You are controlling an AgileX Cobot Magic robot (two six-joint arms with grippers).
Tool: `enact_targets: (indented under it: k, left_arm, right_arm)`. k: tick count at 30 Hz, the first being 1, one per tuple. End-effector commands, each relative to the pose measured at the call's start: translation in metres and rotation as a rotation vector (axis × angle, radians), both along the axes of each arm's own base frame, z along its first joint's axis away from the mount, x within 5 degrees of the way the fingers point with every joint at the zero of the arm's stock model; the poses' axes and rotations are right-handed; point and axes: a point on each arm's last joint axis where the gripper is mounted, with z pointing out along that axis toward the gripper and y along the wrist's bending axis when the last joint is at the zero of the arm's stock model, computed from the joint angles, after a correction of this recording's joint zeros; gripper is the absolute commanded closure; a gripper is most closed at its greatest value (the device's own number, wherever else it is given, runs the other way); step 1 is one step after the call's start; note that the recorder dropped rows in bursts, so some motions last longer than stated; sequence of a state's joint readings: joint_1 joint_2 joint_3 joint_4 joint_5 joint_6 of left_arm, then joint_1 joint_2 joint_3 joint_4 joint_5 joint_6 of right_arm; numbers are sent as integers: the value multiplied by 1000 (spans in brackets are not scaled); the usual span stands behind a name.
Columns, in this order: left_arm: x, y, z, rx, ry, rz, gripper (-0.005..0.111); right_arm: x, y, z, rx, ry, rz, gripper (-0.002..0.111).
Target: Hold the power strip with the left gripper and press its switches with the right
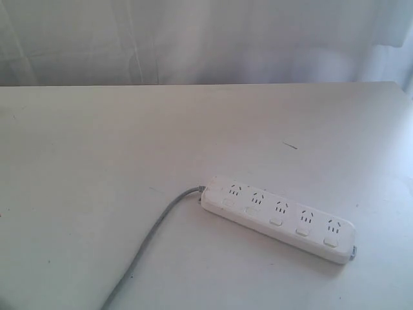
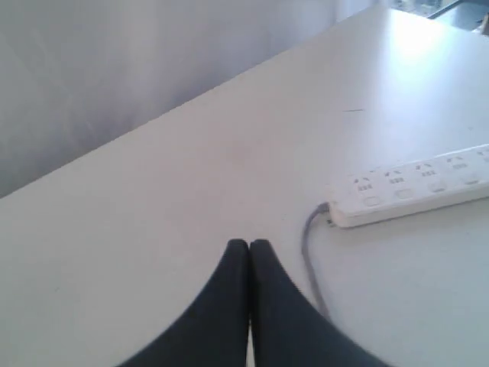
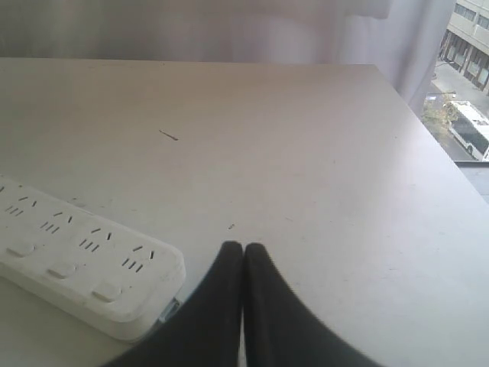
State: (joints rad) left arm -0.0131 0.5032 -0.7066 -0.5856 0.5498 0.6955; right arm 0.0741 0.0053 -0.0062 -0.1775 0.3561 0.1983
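Observation:
The white power strip lies flat on the table at the lower right, slanting down to the right, its grey cord trailing off to the lower left. Its switches run in a row along the near side, one by each socket. Neither arm shows in the exterior view. In the left wrist view my left gripper is shut and empty, above bare table short of the cord end of the power strip. My right gripper is also shut and empty, beside the far end of the power strip.
The white table ends at a back edge before pale curtains. A small dark speck lies behind the strip. The table's right edge drops off beside a window.

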Motion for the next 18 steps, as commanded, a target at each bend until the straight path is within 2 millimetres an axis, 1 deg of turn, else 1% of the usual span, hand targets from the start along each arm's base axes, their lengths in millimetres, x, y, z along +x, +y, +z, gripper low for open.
enact_targets:
  k: [1, 2, 5, 7, 8, 11, 15, 17, 18]
  left_arm:
    - [-7, -14, 6, -27, -53, -175, 107]
    - [-10, -17, 8, -31, -70, -227, 107]
    - [-13, -22, 8, -20, -82, -296, 107]
    - [-18, -28, 8, -16, -84, -396, 107]
    - [-18, -29, 7, -17, -81, -411, 107]
    - [-14, -25, 8, -12, -85, -360, 107]
    - [-5, -13, 6, 89, -118, -211, 107]
    - [-2, -9, 5, 86, -96, -148, 107]
    - [1, -4, 4, 58, -74, -79, 107]
  right_arm:
    - [0, 0, -1, -1, -5, -4, 108]
    - [0, 0, -1, -1, -5, -4, 108]
    - [0, 0, -1, -1, -4, -4, 108]
    - [0, 0, -1, -1, -4, -4, 108]
    - [0, 0, -1, -1, -4, -4, 108]
    - [0, 0, -1, -1, -4, -4, 108]
    - [0, 0, -1, -1, -4, -4, 108]
    - [0, 0, -1, -1, -4, -4, 108]
    - [0, 0, -1, -1, -4, -4, 108]
